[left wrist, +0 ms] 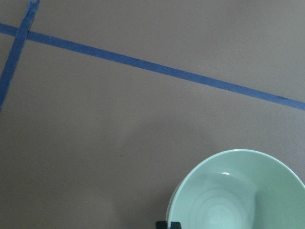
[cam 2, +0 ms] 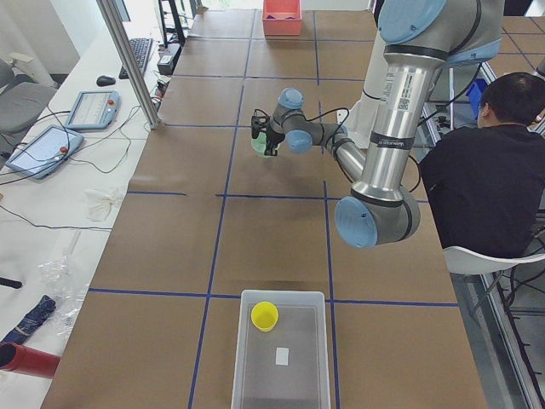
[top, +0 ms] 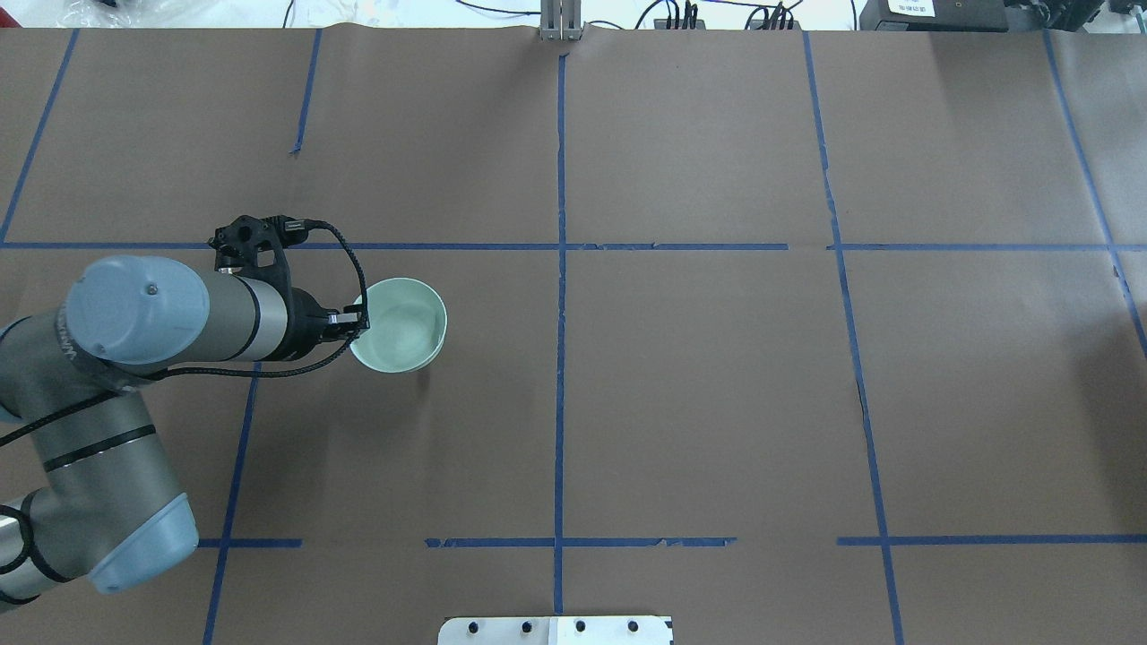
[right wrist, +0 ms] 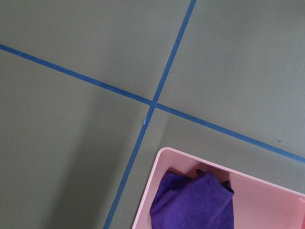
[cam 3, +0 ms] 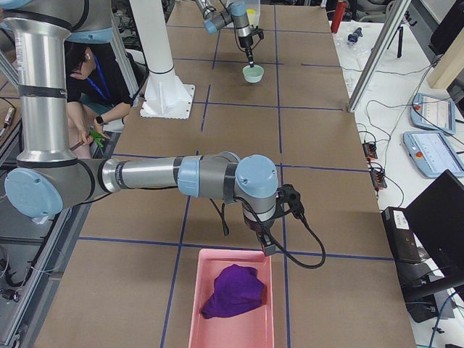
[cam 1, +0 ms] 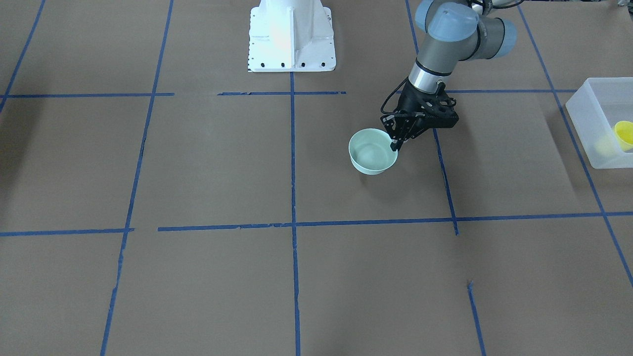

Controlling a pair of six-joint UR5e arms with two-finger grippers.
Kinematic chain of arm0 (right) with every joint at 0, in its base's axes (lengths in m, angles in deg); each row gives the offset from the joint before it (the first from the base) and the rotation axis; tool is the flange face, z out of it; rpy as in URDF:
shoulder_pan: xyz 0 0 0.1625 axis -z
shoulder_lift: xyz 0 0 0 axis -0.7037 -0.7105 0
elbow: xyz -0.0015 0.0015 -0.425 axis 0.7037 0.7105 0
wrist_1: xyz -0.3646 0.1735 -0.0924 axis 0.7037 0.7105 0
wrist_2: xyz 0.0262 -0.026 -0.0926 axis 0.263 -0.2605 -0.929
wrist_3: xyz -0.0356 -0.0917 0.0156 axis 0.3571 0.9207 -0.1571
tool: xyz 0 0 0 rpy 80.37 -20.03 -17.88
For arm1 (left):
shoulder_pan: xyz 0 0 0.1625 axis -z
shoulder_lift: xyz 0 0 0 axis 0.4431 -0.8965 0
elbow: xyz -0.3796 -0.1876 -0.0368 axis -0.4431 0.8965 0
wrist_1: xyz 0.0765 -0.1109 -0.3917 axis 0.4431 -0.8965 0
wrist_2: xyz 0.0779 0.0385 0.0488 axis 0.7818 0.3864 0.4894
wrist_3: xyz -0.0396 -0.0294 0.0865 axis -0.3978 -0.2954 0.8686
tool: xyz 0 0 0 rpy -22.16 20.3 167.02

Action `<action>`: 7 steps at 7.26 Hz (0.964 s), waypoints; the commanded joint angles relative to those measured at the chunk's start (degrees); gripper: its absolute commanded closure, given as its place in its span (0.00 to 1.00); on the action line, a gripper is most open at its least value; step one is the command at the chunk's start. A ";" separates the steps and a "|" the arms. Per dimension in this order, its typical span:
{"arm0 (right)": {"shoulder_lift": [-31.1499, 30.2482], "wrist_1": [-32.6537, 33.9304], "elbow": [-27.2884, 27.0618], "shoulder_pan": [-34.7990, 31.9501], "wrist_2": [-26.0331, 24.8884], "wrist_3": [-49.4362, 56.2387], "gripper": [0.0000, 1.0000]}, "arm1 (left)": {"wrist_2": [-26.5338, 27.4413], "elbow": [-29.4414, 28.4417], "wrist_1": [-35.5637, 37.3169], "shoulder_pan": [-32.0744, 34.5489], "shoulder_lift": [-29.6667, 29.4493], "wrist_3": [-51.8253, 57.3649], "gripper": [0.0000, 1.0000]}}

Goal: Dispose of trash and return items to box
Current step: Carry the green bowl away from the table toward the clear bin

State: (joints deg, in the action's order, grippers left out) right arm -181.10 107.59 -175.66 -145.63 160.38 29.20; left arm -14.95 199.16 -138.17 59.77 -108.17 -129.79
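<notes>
Jaws of left gripper [cam 1: 395, 142] pinch bowl [cam 1: 371, 154] rim; right gripper [cam 3: 268, 249] jaws: cannot tell. Cup [cam 1: 624, 133] in box [cam 1: 581, 121], purple cloth [cam 3: 233, 291] in pink tray [cam 3: 194, 319] — only bowl left to box.

- You can see no lettering along the grey tube of the left arm [top: 64, 336] in the overhead view.
- In the exterior left view the same arm carries a printed line down its silver tube, too small for you to make out.
- A white label [top: 909, 7] sits on the black device [top: 950, 16] at the far table edge. Its print is illegible.
- A small white slip [cam 2: 281, 356] lies in the box [cam 2: 306, 379]. You cannot tell whether it bears writing.
- A pendant [cam 2: 89, 108] on the side bench has a lit screen, too small to read.
- In short, you can read no brand, number or sign anywhere.
</notes>
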 commanded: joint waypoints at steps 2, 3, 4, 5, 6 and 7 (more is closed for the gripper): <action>-0.19 -0.09 -0.09 0.00 0.00 0.16 0.00 | -8.74 8.48 1.93 15.43 11.84 22.41 1.00; -0.19 -0.09 -0.09 0.00 0.00 -0.01 0.00 | -11.46 8.94 1.67 20.88 15.19 30.86 1.00; -0.19 -0.09 -0.09 0.00 0.00 -0.19 0.00 | -13.93 8.86 1.32 27.29 19.23 41.99 1.00; -0.19 0.00 -0.09 0.09 0.00 -0.19 0.00 | -15.26 8.25 0.62 33.09 22.84 53.42 1.00; -0.19 0.00 -0.09 0.26 0.00 -0.19 0.00 | -17.88 6.50 0.44 39.76 25.74 64.75 1.00; -0.19 0.00 -0.01 0.35 0.00 -0.19 0.00 | -19.21 2.48 -1.13 45.75 27.34 74.27 1.00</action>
State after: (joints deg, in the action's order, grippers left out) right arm -181.30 107.58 -175.74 -145.41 160.37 29.02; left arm -32.00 205.30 -137.96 97.81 -83.64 -68.32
